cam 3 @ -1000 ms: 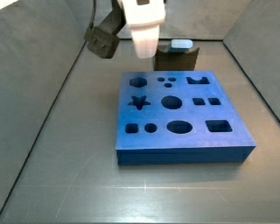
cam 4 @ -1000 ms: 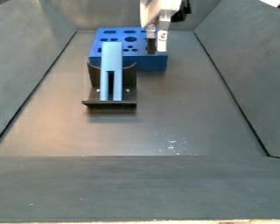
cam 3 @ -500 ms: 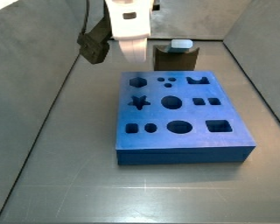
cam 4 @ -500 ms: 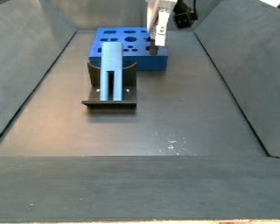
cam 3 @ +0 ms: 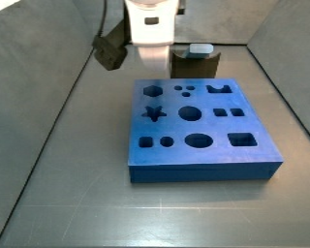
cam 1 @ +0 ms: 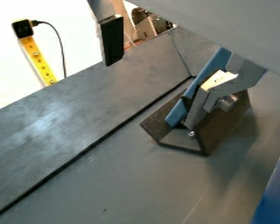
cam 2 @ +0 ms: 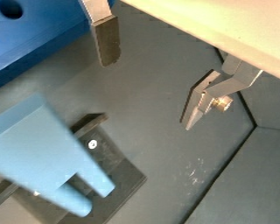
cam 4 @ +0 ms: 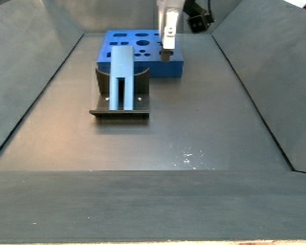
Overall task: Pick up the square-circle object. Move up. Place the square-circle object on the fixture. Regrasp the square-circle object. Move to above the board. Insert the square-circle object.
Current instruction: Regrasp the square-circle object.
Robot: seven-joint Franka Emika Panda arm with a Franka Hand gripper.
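Two fingers [cam 2: 104, 37] of the gripper [cam 2: 150, 87] show in a wrist view, spread wide apart with nothing between them. The square-circle object [cam 2: 46, 157] stands close to the lens on the fixture [cam 2: 116, 179], with a corner of the board [cam 2: 25, 39] beyond it.

In a wrist view the gripper [cam 1: 154, 87] is again spread and empty. The square-circle object [cam 1: 199, 87] sits upright in the fixture [cam 1: 175, 136], partly behind one finger.

In a side view the gripper [cam 3: 147, 39] hangs at top centre, above the board's far edge. The board [cam 3: 203, 145] fills the middle. The fixture [cam 3: 194, 66] is just behind it, with the square-circle object [cam 3: 200, 47] on top.

In a side view the gripper [cam 4: 172, 33] is at top centre over the board [cam 4: 133, 43]. The square-circle object [cam 4: 122, 75] stands upright on the fixture [cam 4: 120, 107], centre left.
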